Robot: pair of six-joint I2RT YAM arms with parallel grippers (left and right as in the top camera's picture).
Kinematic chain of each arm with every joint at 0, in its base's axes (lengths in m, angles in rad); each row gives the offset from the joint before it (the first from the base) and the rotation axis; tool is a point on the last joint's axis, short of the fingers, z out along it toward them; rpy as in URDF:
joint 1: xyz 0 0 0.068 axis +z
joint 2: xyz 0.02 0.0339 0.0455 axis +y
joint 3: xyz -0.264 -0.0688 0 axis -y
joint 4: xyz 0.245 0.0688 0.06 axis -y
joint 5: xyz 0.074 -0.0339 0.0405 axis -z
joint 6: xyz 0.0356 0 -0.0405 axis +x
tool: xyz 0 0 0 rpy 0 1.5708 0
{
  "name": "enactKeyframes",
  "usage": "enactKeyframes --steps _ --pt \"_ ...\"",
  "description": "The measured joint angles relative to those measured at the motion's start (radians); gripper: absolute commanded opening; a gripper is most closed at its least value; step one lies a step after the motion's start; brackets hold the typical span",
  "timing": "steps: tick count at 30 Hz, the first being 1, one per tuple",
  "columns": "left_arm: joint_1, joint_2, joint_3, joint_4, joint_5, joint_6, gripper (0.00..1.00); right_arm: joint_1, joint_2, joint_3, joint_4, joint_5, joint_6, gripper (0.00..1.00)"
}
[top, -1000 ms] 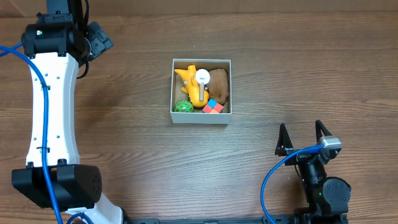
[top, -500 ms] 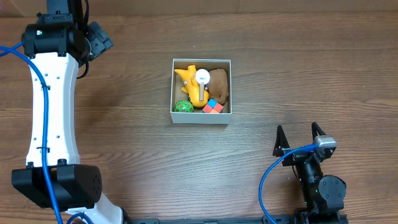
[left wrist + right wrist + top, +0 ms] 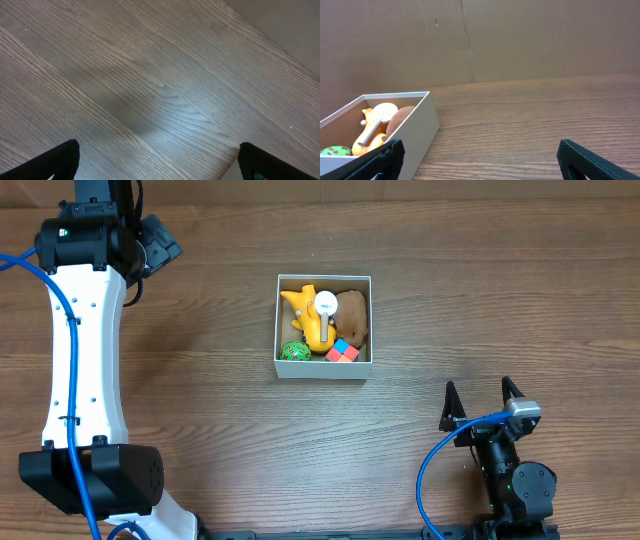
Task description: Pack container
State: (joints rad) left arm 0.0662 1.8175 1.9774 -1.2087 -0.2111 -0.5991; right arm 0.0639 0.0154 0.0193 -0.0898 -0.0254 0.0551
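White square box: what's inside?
The white square box holds a yellow toy animal with a white round-headed stick on it, a brown rounded toy, a green ball and a red-and-blue cube. Anything under them is hidden.

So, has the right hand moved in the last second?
Yes, slightly: against the box, the right hand has slid a little down and left in the overhead view.

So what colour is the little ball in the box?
The ball in the container is green; overhead view shows it best.
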Motion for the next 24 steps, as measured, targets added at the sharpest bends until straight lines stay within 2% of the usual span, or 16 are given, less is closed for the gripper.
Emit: enactKeyframes --steps 24 --pt "0.000 -0.018 0.000 0.000 0.000 0.000 1.00 0.000 0.000 -0.001 0.000 0.000 0.000 1.00"
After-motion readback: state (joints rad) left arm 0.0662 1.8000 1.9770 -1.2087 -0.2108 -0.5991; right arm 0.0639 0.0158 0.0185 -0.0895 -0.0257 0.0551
